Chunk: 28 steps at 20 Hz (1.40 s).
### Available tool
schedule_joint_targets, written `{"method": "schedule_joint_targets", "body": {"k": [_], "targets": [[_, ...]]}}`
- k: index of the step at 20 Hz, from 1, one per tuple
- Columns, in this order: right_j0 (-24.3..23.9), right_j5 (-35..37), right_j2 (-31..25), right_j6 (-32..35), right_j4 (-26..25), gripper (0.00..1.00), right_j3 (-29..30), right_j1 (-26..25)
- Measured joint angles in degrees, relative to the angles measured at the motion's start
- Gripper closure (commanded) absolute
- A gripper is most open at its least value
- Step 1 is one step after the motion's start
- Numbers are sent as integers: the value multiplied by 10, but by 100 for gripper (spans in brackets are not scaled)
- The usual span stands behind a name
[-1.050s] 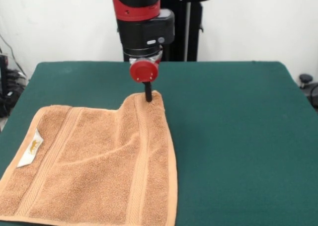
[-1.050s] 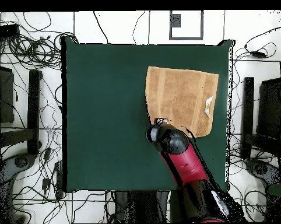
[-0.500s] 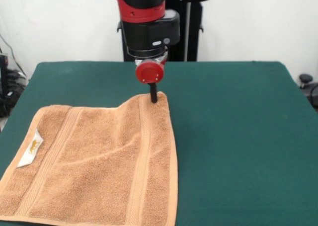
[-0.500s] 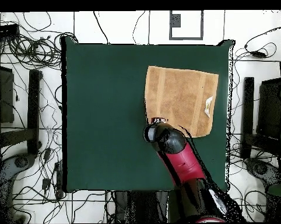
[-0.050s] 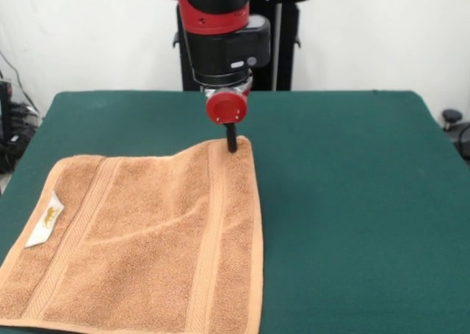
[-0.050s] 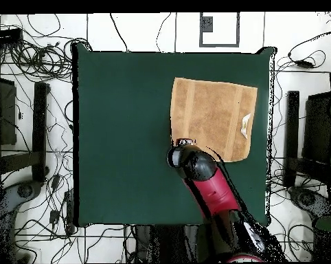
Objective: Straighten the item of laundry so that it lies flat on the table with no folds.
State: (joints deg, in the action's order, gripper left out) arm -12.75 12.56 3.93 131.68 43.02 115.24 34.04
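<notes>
The item of laundry (image 5: 147, 238), a light-brown terry towel with woven bands and a white tag (image 5: 45, 218), lies at the near left of the green table (image 5: 352, 202). In the overhead view the towel (image 6: 213, 113) lies right of centre. Its far right corner is raised a little, and a shallow crease runs from there across the middle. My gripper (image 5: 232, 144) comes straight down onto that corner, its thin black fingers pinched together on the cloth edge. From above, the red and black arm head (image 6: 189, 159) hides the gripper and that corner.
Green felt stretches wide to the right of the towel in the front view. The towel's near edge stops short of the front table edge. Cables and stands (image 6: 31, 124) lie on the floor around the table.
My gripper has slid to the right in the front view, dragging the towel's far right corner with it. The bump along the towel's far edge has flattened only a little.
</notes>
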Motion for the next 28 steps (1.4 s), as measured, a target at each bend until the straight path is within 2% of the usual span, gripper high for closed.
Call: {"method": "schedule_joint_targets", "body": {"k": [6, 14, 28], "targets": [[27, 1, 17, 0, 0, 100, -6, 0], [76, 36, 68, 0, -2, 100, -23, 0], [79, 67, 94, 0, -2, 100, -33, 1]]}}
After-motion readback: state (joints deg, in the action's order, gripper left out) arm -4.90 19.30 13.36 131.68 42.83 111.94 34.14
